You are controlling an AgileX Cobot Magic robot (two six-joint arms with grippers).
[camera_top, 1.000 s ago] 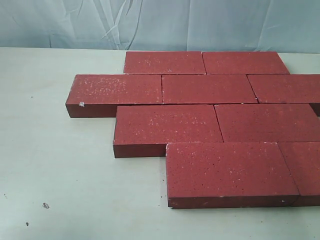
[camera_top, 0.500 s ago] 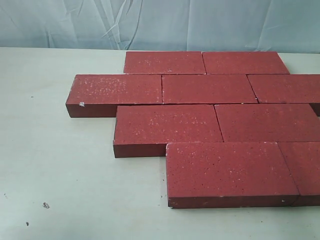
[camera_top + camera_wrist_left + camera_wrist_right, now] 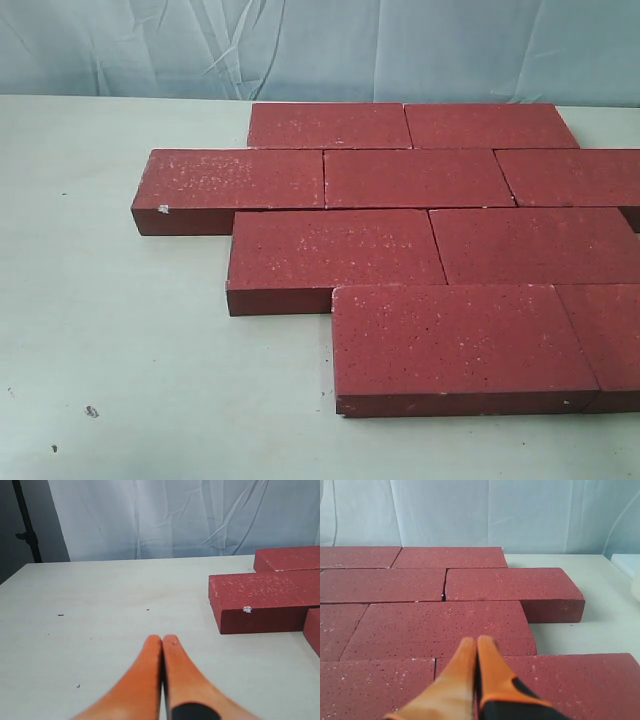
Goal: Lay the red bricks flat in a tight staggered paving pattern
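Several red bricks (image 3: 415, 230) lie flat on the table in four staggered rows, edges touching, running off the exterior view's right side. The leftmost brick (image 3: 235, 180) of the second row sticks out furthest and has a white chip on its corner. Neither gripper shows in the exterior view. My left gripper (image 3: 162, 639) is shut with nothing in it, over bare table short of that chipped brick (image 3: 265, 600). My right gripper (image 3: 476, 641) is also shut and empty, hovering above the paved bricks (image 3: 440, 622) near a joint between two rows.
The pale table (image 3: 120, 350) stretches to the left and front of the bricks, with a few small dark specks (image 3: 91, 410). A wrinkled white-blue cloth backdrop (image 3: 300, 45) hangs behind the table. A dark stand (image 3: 25, 525) is at the left wrist view's edge.
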